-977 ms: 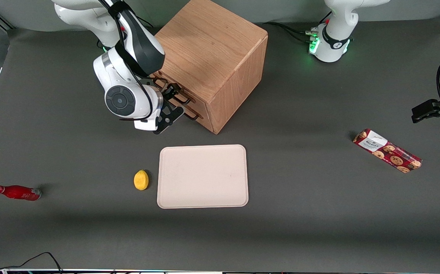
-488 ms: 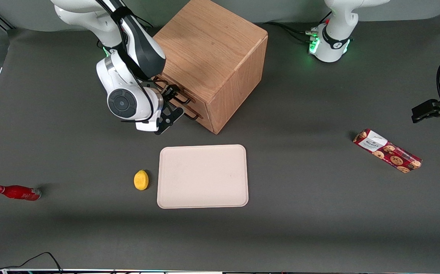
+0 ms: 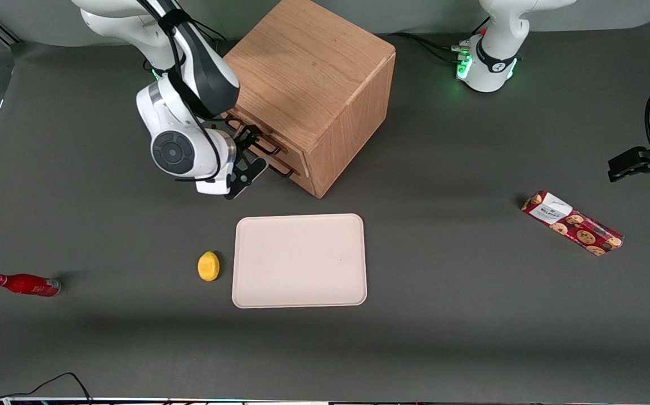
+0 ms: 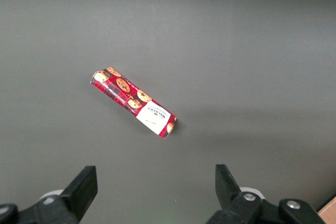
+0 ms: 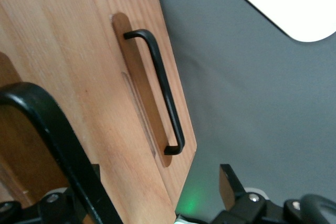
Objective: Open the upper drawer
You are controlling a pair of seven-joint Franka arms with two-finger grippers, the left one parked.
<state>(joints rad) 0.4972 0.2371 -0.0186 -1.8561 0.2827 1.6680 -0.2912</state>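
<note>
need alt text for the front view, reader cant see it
The working arm's gripper is at the black bar handle of the upper drawer on the front of a light wooden cabinet. Nearer the camera lie a beige tray with a lemon beside it, a red bottle toward the working arm's end, and a cookie pack toward the parked arm's end.

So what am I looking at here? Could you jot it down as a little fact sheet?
cabinet: oak box with two drawers, standing on the dark table
upper drawer: not visibly pulled out; its black handle is right at the gripper
bottom drawer: shut, black handle untouched
gripper: at the cabinet's front, by the upper handle
tray: nearer the front camera than the cabinet
lemon: beside the tray
red bottle: lying toward the working arm's end
cookie pack: toward the parked arm's end
</note>
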